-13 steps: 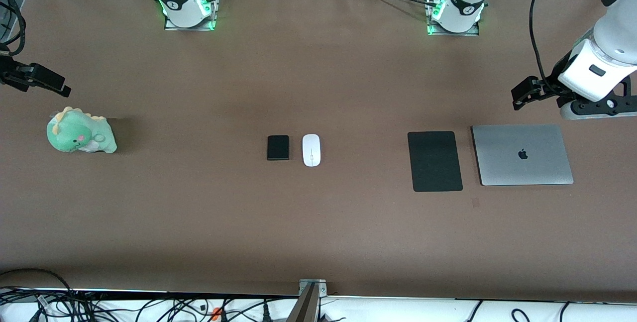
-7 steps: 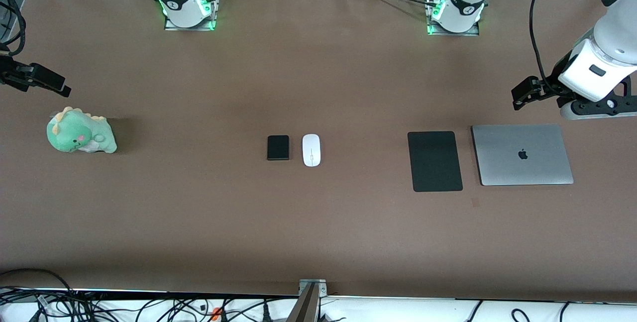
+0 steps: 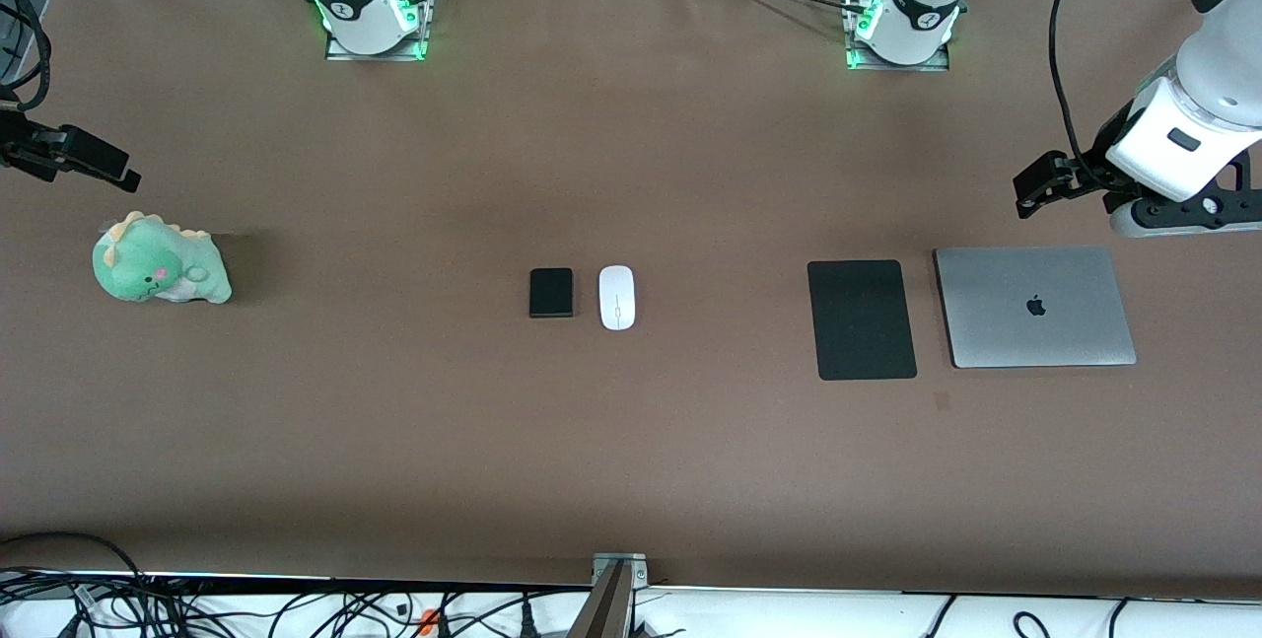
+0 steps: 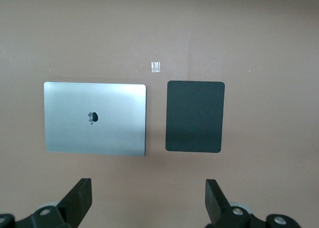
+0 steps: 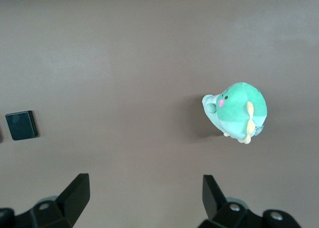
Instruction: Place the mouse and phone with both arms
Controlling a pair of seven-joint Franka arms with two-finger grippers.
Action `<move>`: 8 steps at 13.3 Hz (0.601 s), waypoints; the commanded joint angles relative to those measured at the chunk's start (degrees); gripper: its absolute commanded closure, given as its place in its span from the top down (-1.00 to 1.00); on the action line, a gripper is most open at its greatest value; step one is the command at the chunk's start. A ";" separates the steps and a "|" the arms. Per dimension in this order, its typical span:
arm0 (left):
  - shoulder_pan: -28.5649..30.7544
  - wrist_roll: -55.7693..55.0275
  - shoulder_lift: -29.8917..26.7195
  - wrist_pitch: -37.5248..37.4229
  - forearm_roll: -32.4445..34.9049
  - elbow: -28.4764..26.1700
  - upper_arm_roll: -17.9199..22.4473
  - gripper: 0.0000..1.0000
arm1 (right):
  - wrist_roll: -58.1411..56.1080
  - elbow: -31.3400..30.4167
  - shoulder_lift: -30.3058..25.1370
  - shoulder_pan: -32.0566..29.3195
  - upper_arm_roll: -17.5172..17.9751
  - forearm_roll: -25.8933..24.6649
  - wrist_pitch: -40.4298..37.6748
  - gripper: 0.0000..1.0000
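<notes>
The mouse pad, a plain black sheet lying flat on the brown table, serves as the landmark. Its edge reaches nearest the front camera of all the things laid out. Just beside it, toward the left arm's end of the table, lies a closed silver laptop, the two apart by a narrow strip of table. A small pale scrap sits on the table near the pad; what it is cannot be made out.

Well apart from the pad, toward the right arm's end, the white mouse lies flat, and just beside it, further toward that end, the black phone; a slim gap separates them. In the right wrist view the phone shows whole but the mouse lies beyond the frame edge. Much further along toward that end sits a green plush dinosaur.

The left gripper hangs over bare table beside the laptop, fingers spread wide, gripping nothing. The right gripper hangs over bare table near the plush, also spread wide and empty; in the front view most of it is cut off by the frame edge.
</notes>
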 commanded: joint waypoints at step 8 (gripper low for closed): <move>0.34 1.25 0.78 -0.40 -1.55 1.22 0.06 1.00 | -0.33 -1.16 -1.36 -0.47 0.53 -0.06 -0.25 1.00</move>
